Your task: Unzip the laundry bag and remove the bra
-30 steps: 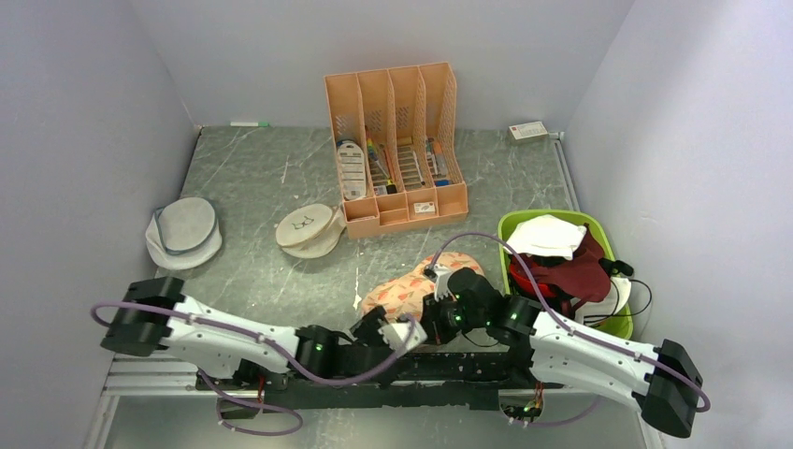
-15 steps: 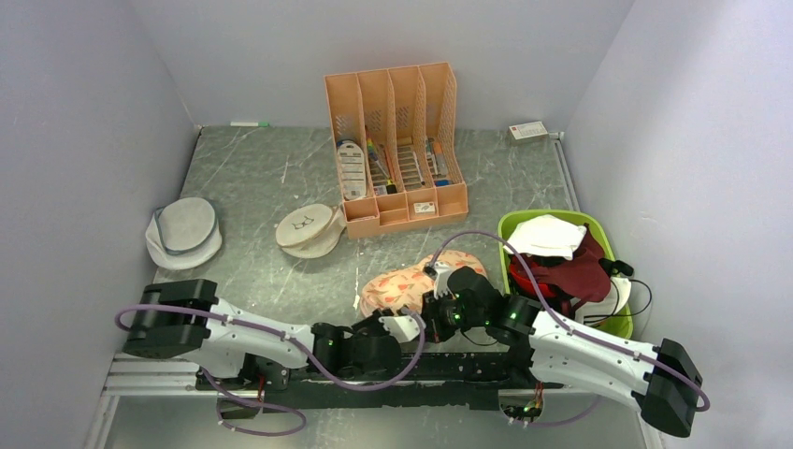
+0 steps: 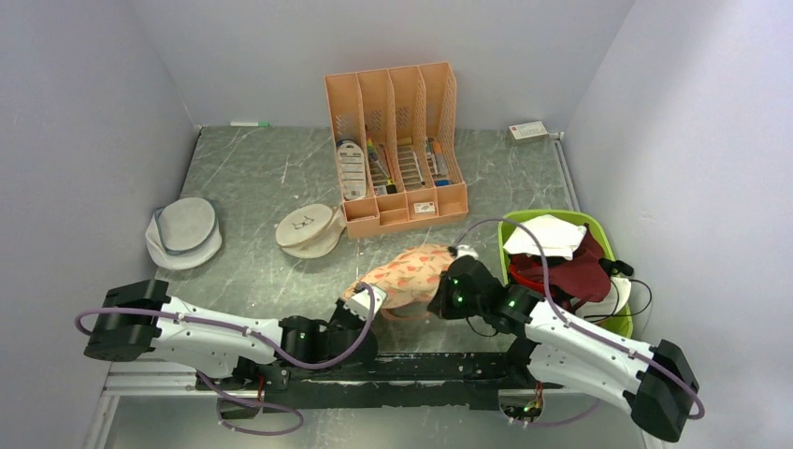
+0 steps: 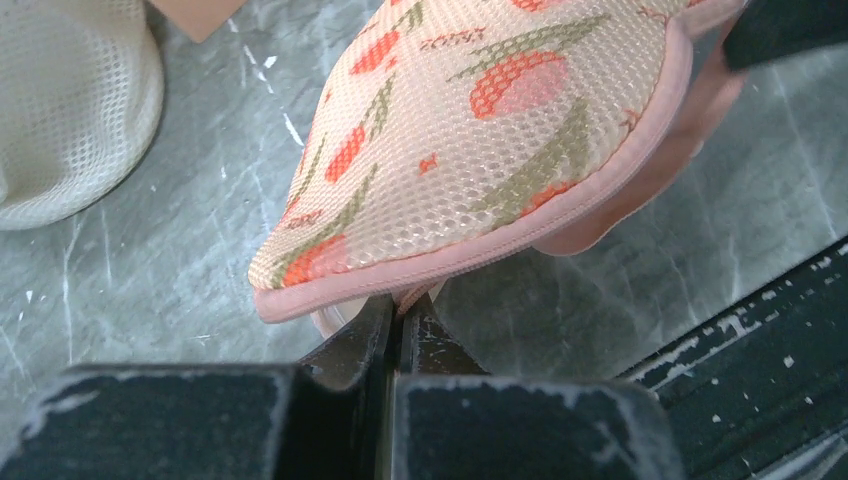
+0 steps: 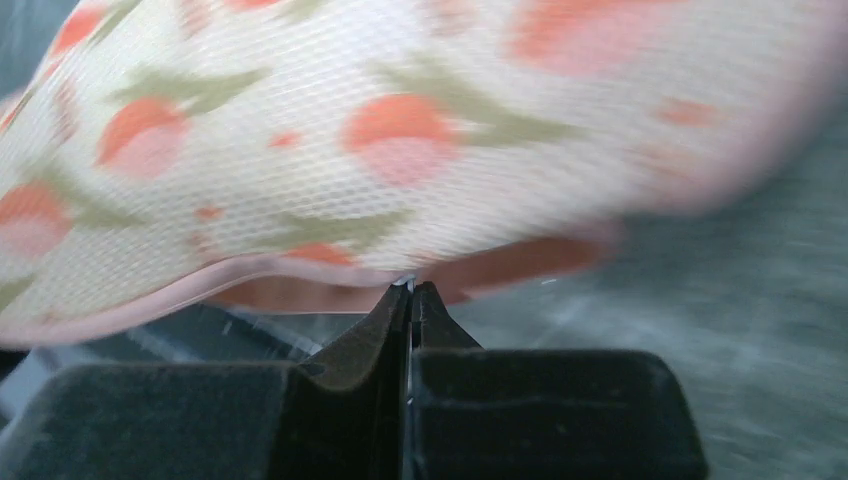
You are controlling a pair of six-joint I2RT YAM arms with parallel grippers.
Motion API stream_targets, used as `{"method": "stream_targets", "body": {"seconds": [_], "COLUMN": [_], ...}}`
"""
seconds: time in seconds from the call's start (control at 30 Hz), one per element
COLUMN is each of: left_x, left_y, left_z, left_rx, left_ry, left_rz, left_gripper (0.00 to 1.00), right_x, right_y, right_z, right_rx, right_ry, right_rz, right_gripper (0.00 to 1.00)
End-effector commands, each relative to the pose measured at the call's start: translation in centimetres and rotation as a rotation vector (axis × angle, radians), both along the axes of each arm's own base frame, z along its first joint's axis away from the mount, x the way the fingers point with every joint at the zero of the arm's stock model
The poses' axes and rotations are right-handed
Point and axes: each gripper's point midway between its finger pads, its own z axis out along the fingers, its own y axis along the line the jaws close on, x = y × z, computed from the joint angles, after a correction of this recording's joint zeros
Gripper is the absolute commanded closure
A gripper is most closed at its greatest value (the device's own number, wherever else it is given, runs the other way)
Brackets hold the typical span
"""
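1. The grey marbled worktop (image 3: 252,178) carries all items.
2. The green plastic bin (image 3: 510,229), filled with clothing, stands at the right side of the worktop.
3. The laundry bag (image 3: 411,271) is a peach-pink, two-lobed mesh case with orange-red fruit print and pink piping. It sits near the front centre, just left of the bin, between the two arms. In the left wrist view its near lobe (image 4: 480,130) is raised off the worktop, with shadow beneath.
4. The round beige mesh pouch (image 3: 309,229) with a glasses drawing lies well apart, to the rear left of the bag.
5. The left fingers (image 4: 350,350) are fully closed with no gap. Their tips nip a small pink piece directly under the piping at the bag's left end.
6. The right fingers (image 5: 375,335) are pressed together, with their tips against the pink piping under the right lobe (image 5: 350,150). A tiny pale speck sits at the tips, too small to identify. This view is blurred.
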Motion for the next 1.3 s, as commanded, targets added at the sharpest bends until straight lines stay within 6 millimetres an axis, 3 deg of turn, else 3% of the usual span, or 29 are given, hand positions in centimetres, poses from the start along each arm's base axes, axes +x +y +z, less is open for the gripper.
{"method": "stream_targets", "body": {"seconds": [0.0,0.1,0.17,0.23,0.3,0.33,0.47,0.53,0.63,0.7,0.8,0.93,1.0,1.13,1.27], "left_x": [1.7,2.0,2.3,2.5,2.4,2.3,0.1,-2.4,-7.4,-8.7,-6.4,0.6,2.7,4.6,5.3], "left_y": [2.9,3.6,3.8,4.1,3.9,3.7,1.8,-0.1,-4.5,-6.5,-7.8,-9.0,-9.5,-9.8,-10.6], "left_z": [-0.2,-0.3,-0.4,-0.5,-0.6,-0.7,-0.3,0.6,2.6,4.2,5.9,5.9,5.6,4.5,2.7], "left_rx": [0.019,0.034,0.052,0.070,0.088,0.095,0.151,0.149,0.052,-0.013,-0.009,0.027,0.004,0.059,0.069], "left_ry": [-0.042,-0.056,-0.067,-0.081,-0.079,-0.067,0.022,0.054,0.159,0.167,0.072,-0.020,-0.048,-0.063,-0.035], "left_rz": [0.142,0.207,0.236,0.259,0.261,0.258,0.138,0.002,-0.322,-0.431,-0.366,-0.257,-0.242,-0.239,-0.277], "left_gripper": [0.93,0.93,0.93,0.93,0.93,0.91,0.53,0.42,0.20,0.12,0.08,0.07,0.07,0.12,0.24], "right_x": [4.7,8.1,10.4,12.4,13.3,13.3,10.0,8.0,5.4,4.3,3.4,2.8,2.6,2.5,2.1], "right_y": [-6.2,-9.0,-9.5,-9.1,-7.2,-5.8,-2.6,-1.3,0.2,0.6,1.0,1.8,1.9,2.0,2.1], "right_z": [-0.6,0.3,0.8,1.5,2.8,3.6,3.1,3.1,3.6,3.8,4.5,5.9,6.0,6.4,6.5], "right_rx": [-0.148,-0.197,-0.222,-0.230,-0.189,-0.152,-0.036,0.022,0.112,0.143,0.192,0.260,0.261,0.272,0.281], "right_ry": [-0.062,-0.186,-0.268,-0.356,-0.403,-0.419,-0.293,-0.230,-0.176,-0.163,-0.178,-0.204,-0.201,-0.204,-0.200], "right_rz": [-0.337,-0.492,-0.500,-0.456,-0.358,-0.282,-0.084,0.014,0.134,0.178,0.227,0.267,0.279,0.290,0.304], "right_gripper": [1.00,1.00,1.00,1.00,1.00,1.00,1.00,1.00,1.00,1.00,1.00,1.00,1.00,1.00,1.00]}}
